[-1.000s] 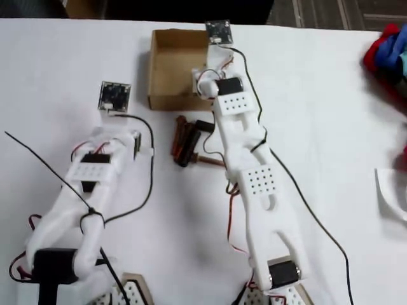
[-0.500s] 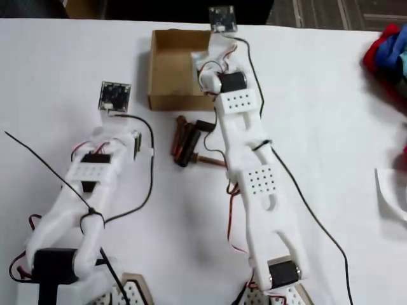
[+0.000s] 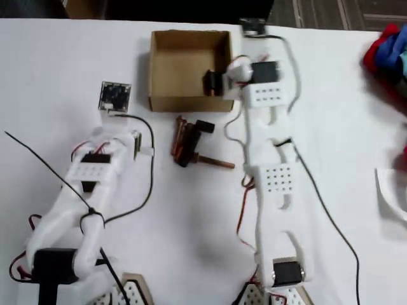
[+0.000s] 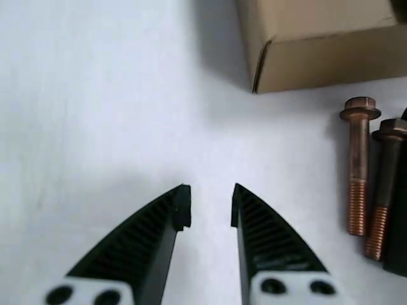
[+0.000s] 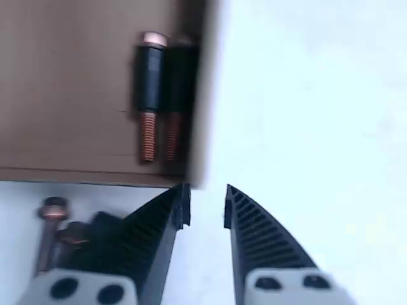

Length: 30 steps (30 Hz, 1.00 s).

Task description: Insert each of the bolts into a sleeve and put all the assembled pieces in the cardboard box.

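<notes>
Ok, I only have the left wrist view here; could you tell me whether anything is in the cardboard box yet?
Observer: Yes, two sleeved bolts lie inside the cardboard box, close along one wall.
Operator: Thank you. And where is the right gripper?
Observer: The right gripper is open and empty, by a corner of the box.
Operator: Are there pieces beyond the two bolts I see?
Observer: Yes, a lone bolt lies on the table, apart from that cluster.

On the white table [image 3: 331, 95] lie a cardboard box [image 3: 184, 103], copper bolts [image 3: 180, 135] and a black sleeve [image 3: 205, 126].
</notes>
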Each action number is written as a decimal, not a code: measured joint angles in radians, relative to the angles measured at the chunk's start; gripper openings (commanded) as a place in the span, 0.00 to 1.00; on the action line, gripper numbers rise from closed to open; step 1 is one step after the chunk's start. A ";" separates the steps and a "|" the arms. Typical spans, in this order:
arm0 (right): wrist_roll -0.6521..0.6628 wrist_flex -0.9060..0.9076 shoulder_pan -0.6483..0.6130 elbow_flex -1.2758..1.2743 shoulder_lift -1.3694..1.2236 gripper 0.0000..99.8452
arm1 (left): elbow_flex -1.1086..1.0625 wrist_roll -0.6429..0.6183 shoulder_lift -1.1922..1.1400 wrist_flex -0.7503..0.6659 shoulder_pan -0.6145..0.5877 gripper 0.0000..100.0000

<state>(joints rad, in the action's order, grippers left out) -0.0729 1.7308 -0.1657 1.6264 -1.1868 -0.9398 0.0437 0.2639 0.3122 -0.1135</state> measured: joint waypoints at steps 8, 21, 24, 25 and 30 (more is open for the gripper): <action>0.117 0.014 -0.026 -0.256 0.207 0.08 | -0.006 0.000 0.000 0.000 -0.002 0.13; 0.288 -0.084 -0.253 -0.990 0.551 0.08 | -0.006 0.000 0.000 0.000 -0.003 0.13; 0.245 -0.178 -0.252 -1.063 0.551 0.08 | -0.006 -0.008 0.000 0.000 -0.032 0.13; 0.216 -0.206 -0.252 -1.071 0.551 0.08 | -0.006 -0.026 0.000 0.000 -0.041 0.13; 0.011 -0.267 -0.258 -1.068 0.480 0.08 | -0.006 -0.072 0.000 0.000 -0.063 0.13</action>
<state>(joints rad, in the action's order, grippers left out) -0.0621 1.4638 -0.4235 0.5585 -0.7066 -0.9459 -0.0284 0.2639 0.3122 -0.1765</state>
